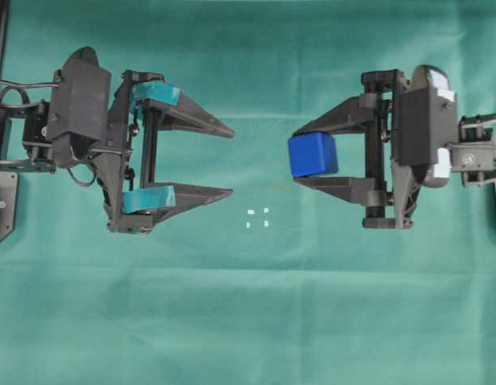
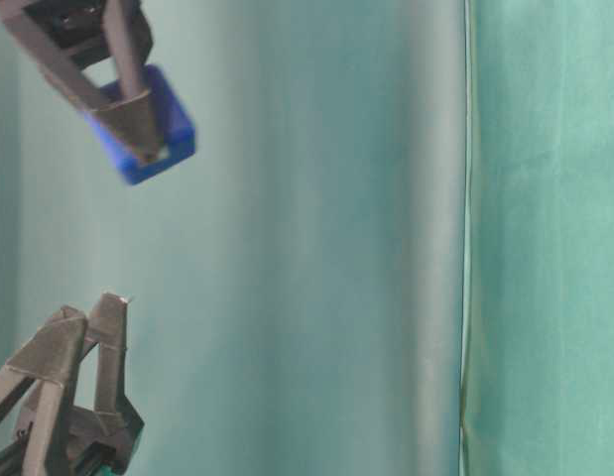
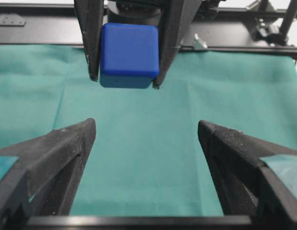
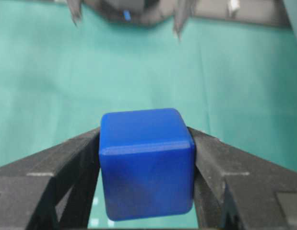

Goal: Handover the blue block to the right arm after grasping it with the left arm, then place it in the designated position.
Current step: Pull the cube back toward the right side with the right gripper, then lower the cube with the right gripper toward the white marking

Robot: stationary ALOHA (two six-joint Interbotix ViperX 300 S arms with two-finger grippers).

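One blue block (image 1: 312, 154), two grippers showing.
Right gripper (image 1: 300, 155) is pinching it, partly hiding its sides; left gripper (image 1: 223, 160) is gaping, cropped at table level.

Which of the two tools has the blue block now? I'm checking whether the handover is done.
The right arm's all-black tool grips the blue block. The left arm's teal-banded tool stands open and empty.

bare green cloth (image 1: 248, 321) around designated position (image 1: 257, 217), left tool (image 1: 230, 160) nearby

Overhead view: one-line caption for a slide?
Right gripper holds the blue block; left gripper open and empty, white dots between them.
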